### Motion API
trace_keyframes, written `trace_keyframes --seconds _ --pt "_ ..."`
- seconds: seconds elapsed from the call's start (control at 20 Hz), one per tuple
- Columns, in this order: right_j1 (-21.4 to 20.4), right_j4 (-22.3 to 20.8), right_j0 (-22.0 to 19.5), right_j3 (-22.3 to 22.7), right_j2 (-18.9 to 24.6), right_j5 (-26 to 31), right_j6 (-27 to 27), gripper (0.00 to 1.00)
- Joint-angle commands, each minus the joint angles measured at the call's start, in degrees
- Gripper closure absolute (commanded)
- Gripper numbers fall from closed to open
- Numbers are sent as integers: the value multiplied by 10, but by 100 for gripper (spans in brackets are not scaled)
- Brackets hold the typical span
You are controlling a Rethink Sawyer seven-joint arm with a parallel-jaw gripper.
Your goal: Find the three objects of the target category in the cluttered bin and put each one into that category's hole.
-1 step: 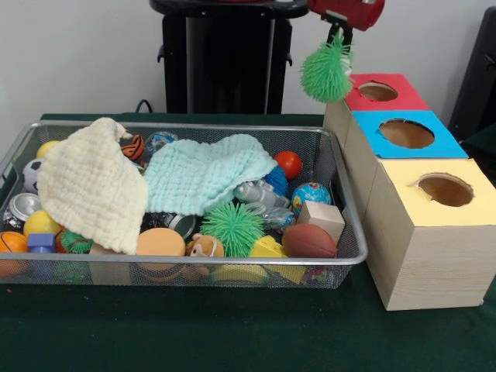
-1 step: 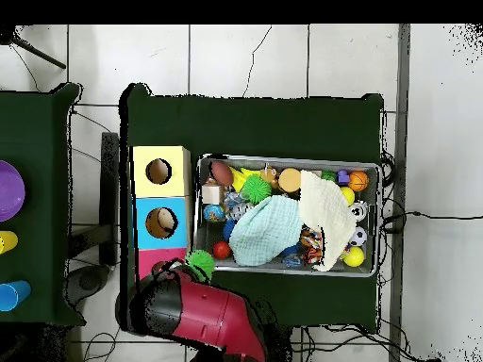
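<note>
From the front, the wire mesh bin (image 1: 341, 194) sits on the dark green surface (image 1: 232, 333), packed with clutter. At its left end a silver can (image 1: 22, 206) lies against the wall, with a yellow ball (image 1: 40, 223) and an orange ball (image 1: 11, 242) below it near the front corner. A cream cloth (image 1: 89, 186) is draped over that end, and a pale mint cloth (image 1: 203, 177) spreads beside it across the middle, covering whatever lies beneath. In front of the mint cloth a green spiky ball (image 1: 232, 227) rests on top of the pile, fully exposed, with an orange disc (image 1: 160, 242) to its left. Further right come a red ball (image 1: 288, 163) near the back wall, a globe-patterned ball (image 1: 311, 195), a plain wooden block (image 1: 321, 218) and a small brown American football (image 1: 309, 241) at the front right corner. Just beside the bin's right wall stands a row of three wooden boxes, each with a round hole in its top: the yellow-topped box (image 1: 434, 232) nearest the camera, the blue-topped box (image 1: 407, 133) in the middle, and the red-topped box (image 1: 380, 93) farthest back. Above the left edge of the red-topped box, the claw (image 1: 338, 34) hangs from the red arm (image 1: 346, 11), closed on a second green spiky ball (image 1: 325, 72), which dangles in the air clear of the box and short of its hole. The overhead view shows this held ball (image 2: 200, 263) between the red box and the bin's corner.
</note>
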Motion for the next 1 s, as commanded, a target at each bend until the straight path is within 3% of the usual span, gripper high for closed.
trace_keyframes --seconds 0.05,0.45,1.0 --pt "-20 45 36 51 -4 32 175 100" --pt "-1 76 84 31 -21 49 208 100" --pt "34 111 122 32 -16 11 237 100"
